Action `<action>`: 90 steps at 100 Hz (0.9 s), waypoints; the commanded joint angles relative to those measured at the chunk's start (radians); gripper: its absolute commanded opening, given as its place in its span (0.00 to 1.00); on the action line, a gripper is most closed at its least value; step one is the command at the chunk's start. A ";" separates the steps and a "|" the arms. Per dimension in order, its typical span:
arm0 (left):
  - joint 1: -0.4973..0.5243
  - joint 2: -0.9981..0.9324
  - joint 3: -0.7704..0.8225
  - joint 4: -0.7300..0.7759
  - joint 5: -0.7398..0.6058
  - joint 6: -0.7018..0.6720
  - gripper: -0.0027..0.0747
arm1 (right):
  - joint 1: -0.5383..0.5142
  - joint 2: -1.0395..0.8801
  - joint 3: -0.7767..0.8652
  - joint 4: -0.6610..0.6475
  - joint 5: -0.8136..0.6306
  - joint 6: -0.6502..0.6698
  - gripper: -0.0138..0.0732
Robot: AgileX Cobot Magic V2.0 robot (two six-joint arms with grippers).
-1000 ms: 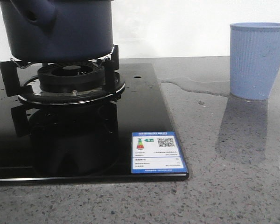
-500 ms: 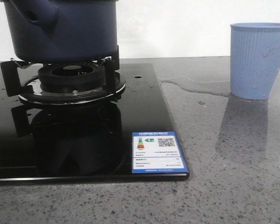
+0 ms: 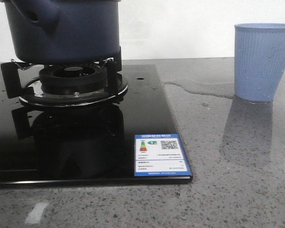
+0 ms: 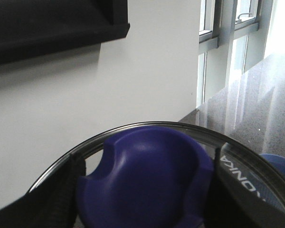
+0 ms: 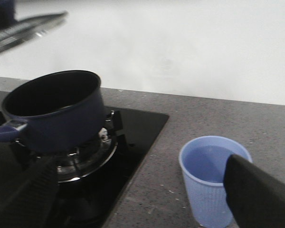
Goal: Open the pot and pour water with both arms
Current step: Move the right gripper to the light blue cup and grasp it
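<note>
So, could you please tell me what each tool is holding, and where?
The left tool grips the glass pot lid by its blue knob; the right tool holds nothing.

I count one pot, dark blue, with one stubby handle. There is one pale blue cup, one gas burner and one black glass hob. One blue and white label sits on the hob's near corner. One puddle of water lies on the counter. In my left pincer's view I see one glass lid with one blue knob.
</note>
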 commanded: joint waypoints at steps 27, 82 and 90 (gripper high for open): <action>0.005 -0.174 -0.042 -0.140 0.021 -0.002 0.41 | -0.001 0.017 0.220 -0.046 -0.339 -0.058 0.90; 0.005 -0.187 -0.042 -0.170 0.032 -0.002 0.41 | 0.200 0.237 0.300 -0.035 -0.696 -0.056 0.90; 0.005 -0.187 -0.042 -0.170 0.046 -0.002 0.41 | 0.219 0.281 0.300 -0.028 -0.776 -0.054 0.90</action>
